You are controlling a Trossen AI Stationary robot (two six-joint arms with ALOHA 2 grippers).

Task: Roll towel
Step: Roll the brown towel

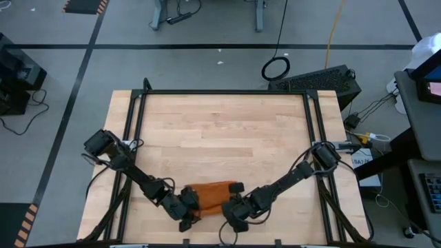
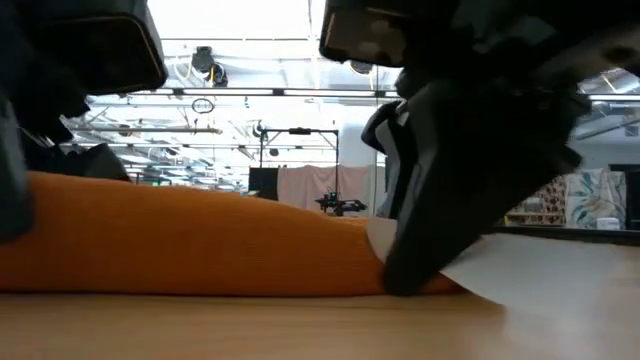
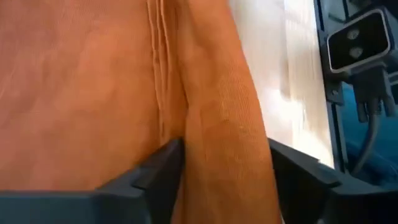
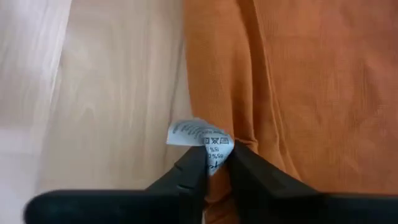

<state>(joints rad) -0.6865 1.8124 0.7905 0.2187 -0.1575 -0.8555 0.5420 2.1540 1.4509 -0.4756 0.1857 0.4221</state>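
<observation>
The burnt-orange towel point(image 1: 210, 195) lies bunched lengthwise on the wooden table point(image 1: 220, 131), close to its near edge. In the low view it is a low mound point(image 2: 190, 240) resting on the table top. Its small white tag point(image 4: 202, 142) is at the edge by my right gripper. My left gripper point(image 1: 189, 211) is open around the towel's left end. My right gripper point(image 1: 234, 211) is shut on its right end, at the tag. My left gripper holds its two fingers open around a thick lengthwise fold of the towel point(image 3: 224, 155). The fingers lie along the fold's two sides, slanting down from the table's near left. The cloth lies on the table. My right gripper pinches the towel's edge and the white tag point(image 4: 214, 158) between its nearly closed fingers point(image 4: 186, 171). It comes slanting down from the table's near right. The tag's free end sticks out past the fingertips. The towel lies on the table point(image 2: 300, 280).
A dark metal frame point(image 1: 220, 92) runs around the table's far and side edges. A camera on a bracket point(image 3: 357, 43) stands at the table's edge near my left gripper. Bare wood stretches from the towel toward the far edge.
</observation>
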